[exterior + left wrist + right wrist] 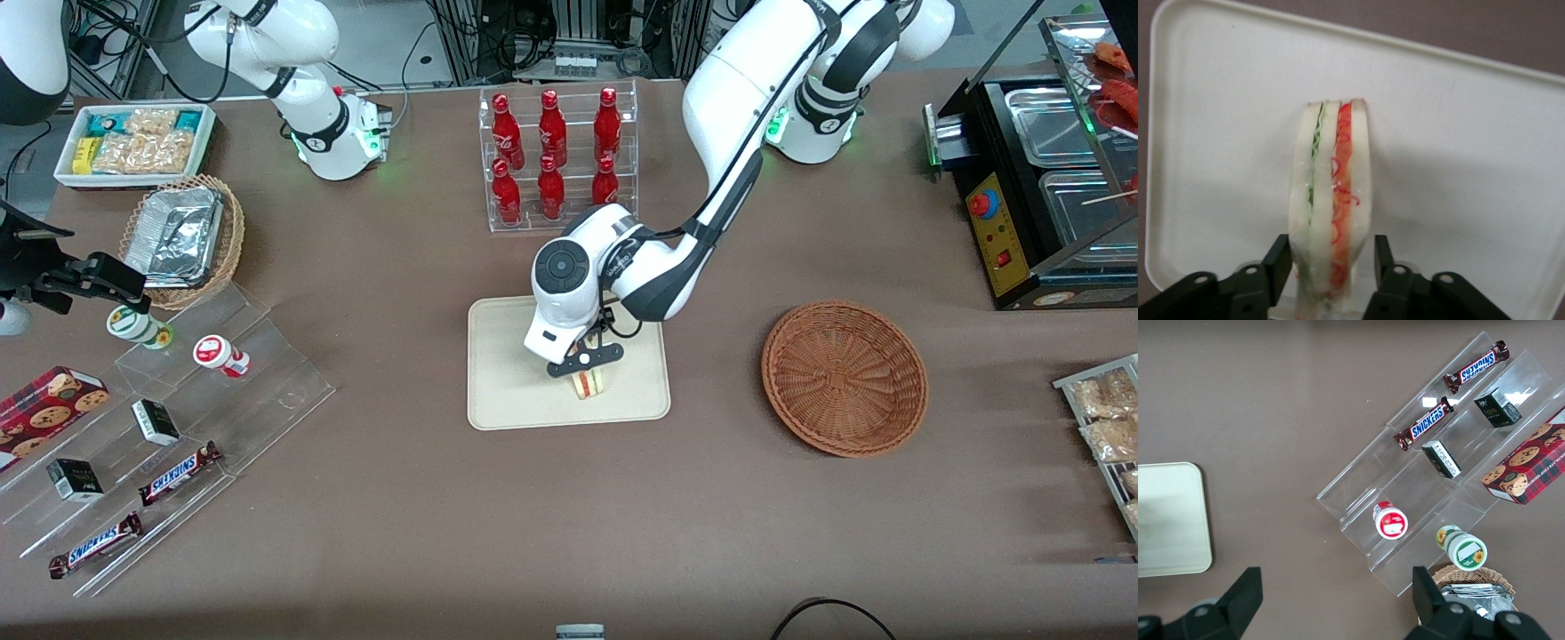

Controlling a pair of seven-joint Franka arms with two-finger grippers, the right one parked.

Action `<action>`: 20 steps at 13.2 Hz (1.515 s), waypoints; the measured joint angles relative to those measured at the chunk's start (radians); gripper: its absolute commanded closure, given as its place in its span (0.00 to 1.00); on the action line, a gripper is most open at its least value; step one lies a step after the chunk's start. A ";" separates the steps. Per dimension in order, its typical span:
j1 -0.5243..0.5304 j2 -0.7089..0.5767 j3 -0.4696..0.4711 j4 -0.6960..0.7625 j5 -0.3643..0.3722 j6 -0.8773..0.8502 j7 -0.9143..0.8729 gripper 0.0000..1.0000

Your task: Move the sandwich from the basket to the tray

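Cream-beige tray (507, 373) at centre of the front view, sandwich (589, 383) standing on it near its middle, gripper (585, 362) just above, jaws narrowly apart and astride the bread, wicker basket (844, 378) toward the working arm's end.

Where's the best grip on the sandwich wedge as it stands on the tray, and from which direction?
Come from above and pinch the two flat bread faces. The sandwich stands on edge on the tray, filling layers facing up. The gripper already straddles it that way, a finger beside each face; the fingers are opening and clear of the bread.
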 measured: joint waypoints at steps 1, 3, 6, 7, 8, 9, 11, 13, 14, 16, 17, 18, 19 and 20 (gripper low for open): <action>0.008 -0.006 0.001 0.017 0.000 -0.017 0.000 0.00; 0.024 -0.031 0.001 0.048 0.000 -0.071 0.000 0.00; 0.055 -0.108 0.001 0.062 0.004 -0.158 0.064 0.00; 0.064 -0.141 0.002 0.061 0.004 -0.206 0.118 0.00; 0.076 -0.174 0.003 0.059 0.005 -0.266 0.142 0.00; 0.093 -0.204 0.006 0.056 0.008 -0.323 0.152 0.00; 0.165 -0.262 0.008 0.038 0.010 -0.392 0.232 0.00; 0.254 -0.328 0.009 -0.022 0.010 -0.410 0.371 0.00; 0.295 -0.364 0.010 -0.066 0.010 -0.410 0.437 0.00; 0.374 -0.438 0.010 -0.150 0.010 -0.410 0.584 0.00; 0.416 -0.477 0.011 -0.190 0.010 -0.410 0.657 0.00; 0.457 -0.515 0.011 -0.226 0.010 -0.410 0.720 0.00; 0.493 -0.546 0.011 -0.252 0.008 -0.410 0.770 0.00; 0.524 -0.573 0.011 -0.270 0.004 -0.415 0.812 0.00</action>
